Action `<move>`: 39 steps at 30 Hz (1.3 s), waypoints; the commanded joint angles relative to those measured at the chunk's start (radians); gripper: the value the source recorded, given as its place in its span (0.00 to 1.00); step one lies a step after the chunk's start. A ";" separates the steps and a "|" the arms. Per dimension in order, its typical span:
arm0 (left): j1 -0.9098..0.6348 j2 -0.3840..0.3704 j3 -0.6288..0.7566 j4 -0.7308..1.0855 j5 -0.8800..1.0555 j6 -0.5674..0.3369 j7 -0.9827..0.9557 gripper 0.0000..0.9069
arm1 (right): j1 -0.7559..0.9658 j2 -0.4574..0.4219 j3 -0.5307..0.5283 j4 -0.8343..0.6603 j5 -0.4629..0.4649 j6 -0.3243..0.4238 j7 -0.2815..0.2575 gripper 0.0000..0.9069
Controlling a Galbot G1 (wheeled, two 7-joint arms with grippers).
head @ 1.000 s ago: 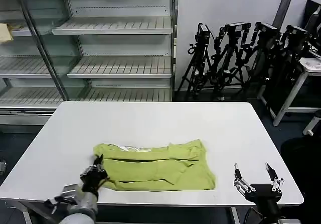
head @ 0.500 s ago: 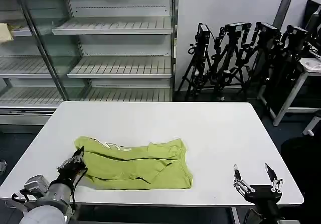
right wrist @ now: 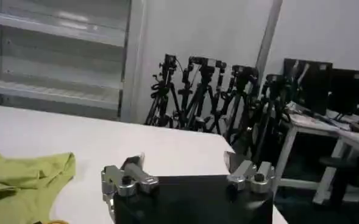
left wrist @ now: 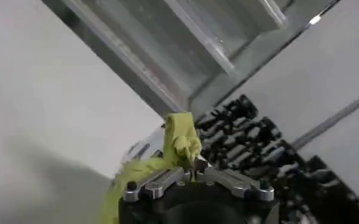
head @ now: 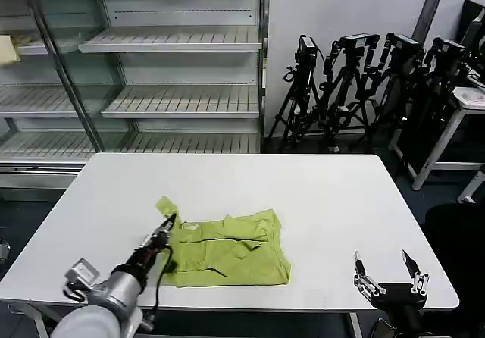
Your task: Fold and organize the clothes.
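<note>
The clothes are one lime yellow-green T-shirt (head: 231,251), partly folded and bunched on the white table (head: 227,183) near its front edge. My left gripper (head: 167,221) is shut on the shirt's left end and holds that corner lifted above the table, over the rest of the fabric. In the left wrist view the pinched green fabric (left wrist: 180,139) sticks up from between the left gripper (left wrist: 193,165) and its shut fingers. My right gripper (head: 386,266) hovers open at the table's front right corner, well clear of the shirt (right wrist: 21,176). The right gripper (right wrist: 185,168) holds nothing.
Empty glass-fronted metal shelves (head: 174,42) stand behind the table. Several black tripods (head: 364,88) lean against the wall at the back right, and a white desk (head: 470,99) is at the far right.
My left gripper, shut on the shirt's left end, first dragged the shirt leftward, then lifted that end and carried it back to the right over the fabric. The right arm stayed put.
</note>
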 commanded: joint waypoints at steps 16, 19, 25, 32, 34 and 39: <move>-0.142 -0.136 0.326 0.178 0.140 -0.006 -0.008 0.03 | 0.012 -0.006 0.011 -0.018 0.013 -0.002 -0.001 1.00; -0.148 -0.147 0.346 0.196 0.164 -0.004 -0.009 0.03 | 0.016 -0.004 0.010 -0.022 0.013 -0.002 -0.001 1.00; -0.157 -0.162 0.385 0.245 0.253 -0.004 0.003 0.03 | 0.019 -0.005 0.007 -0.025 0.014 -0.002 -0.001 1.00; -0.168 -0.165 0.399 0.286 0.315 -0.007 0.006 0.03 | 0.019 -0.009 0.012 -0.023 0.020 -0.003 -0.002 1.00; -0.160 -0.165 0.410 0.275 0.317 -0.006 0.006 0.03 | 0.018 -0.008 0.012 -0.024 0.021 -0.003 -0.002 1.00; -0.154 -0.170 0.427 0.287 0.360 -0.005 0.019 1.00 | 0.019 -0.007 0.009 -0.023 0.020 -0.002 -0.001 1.00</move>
